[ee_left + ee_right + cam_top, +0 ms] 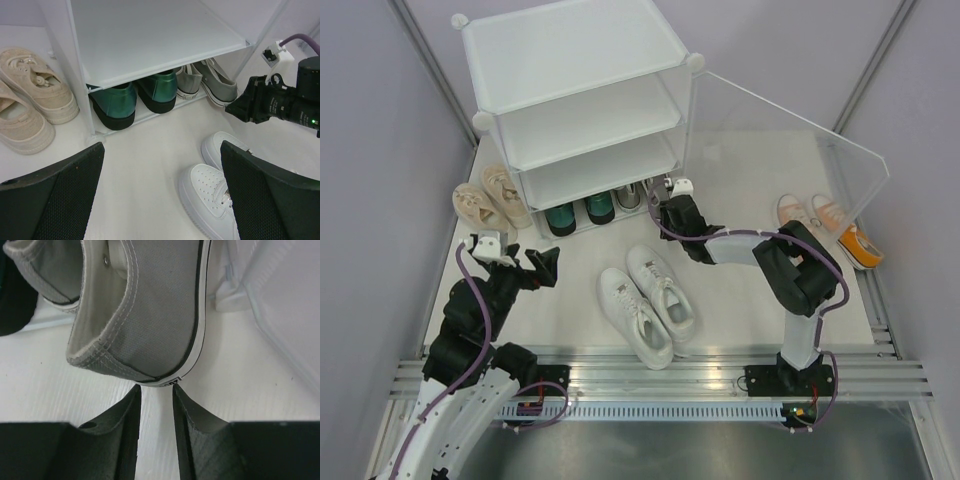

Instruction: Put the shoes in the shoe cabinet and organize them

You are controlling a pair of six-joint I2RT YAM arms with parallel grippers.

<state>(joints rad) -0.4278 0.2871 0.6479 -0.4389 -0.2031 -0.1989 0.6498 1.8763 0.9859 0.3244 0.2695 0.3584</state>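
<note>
The shoe cabinet [570,50] holds on its bottom tier green shoes [115,102], with grey shoes [216,82] at their three o'clock; left pincer [161,145] released wide, right pincer [156,390] barely parted, empty.

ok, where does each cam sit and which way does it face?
Top external: above and behind the bases, looking down on the tall white translucent three-tier shoe cabinet; both arms show, left gripper, right gripper.
Left wrist: raised, facing the cabinet's bottom tier and dark green shoes; its wide-apart fingers frame the bottom.
Right wrist: near the tabletop, facing a grey canvas sneaker heel; its fingers nearly together.
Shared: both wrist views show the grey sneaker.
</note>
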